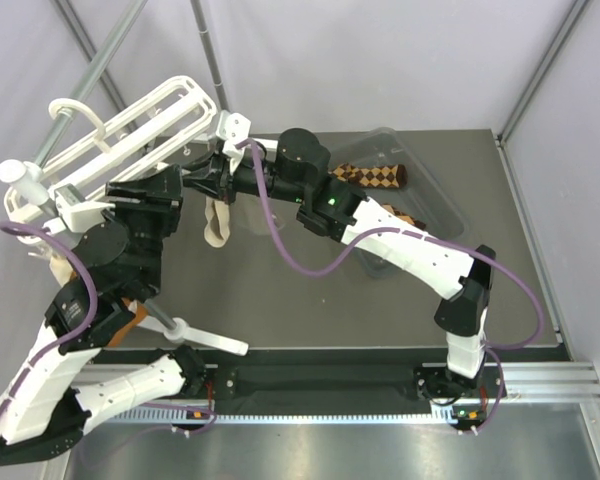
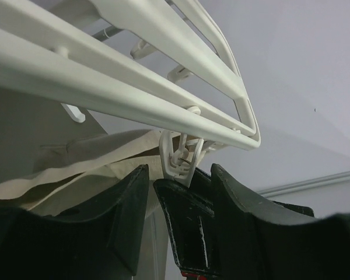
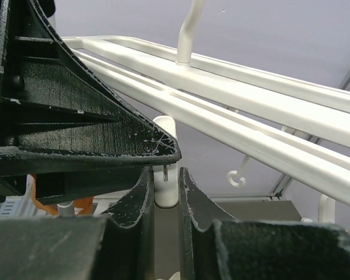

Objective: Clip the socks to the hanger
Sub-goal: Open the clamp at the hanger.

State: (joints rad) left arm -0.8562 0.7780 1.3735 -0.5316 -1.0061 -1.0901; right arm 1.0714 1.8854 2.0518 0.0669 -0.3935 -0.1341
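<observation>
The white hanger (image 1: 130, 125) hangs at the back left; its bars fill both wrist views (image 2: 134, 70) (image 3: 251, 111). My right gripper (image 1: 218, 166) (image 3: 165, 172) is shut on a white clip (image 3: 165, 186) hanging from the frame. My left gripper (image 1: 171, 177) (image 2: 178, 169) is open just below the same clip (image 2: 178, 160), its jaws straddling one of the right gripper's fingers (image 2: 186, 221). One argyle sock (image 1: 372, 177) lies in a clear tub; a second argyle sock (image 1: 405, 214) shows partly beside the right arm. Neither gripper holds a sock.
A plain beige sock (image 1: 217, 222) (image 2: 76, 166) hangs from the hanger beside the grippers. An orange plastic part shows behind the left arm. The clear tub (image 1: 435, 195) sits at the back right. A grey metal pole (image 1: 90, 75) carries the hanger.
</observation>
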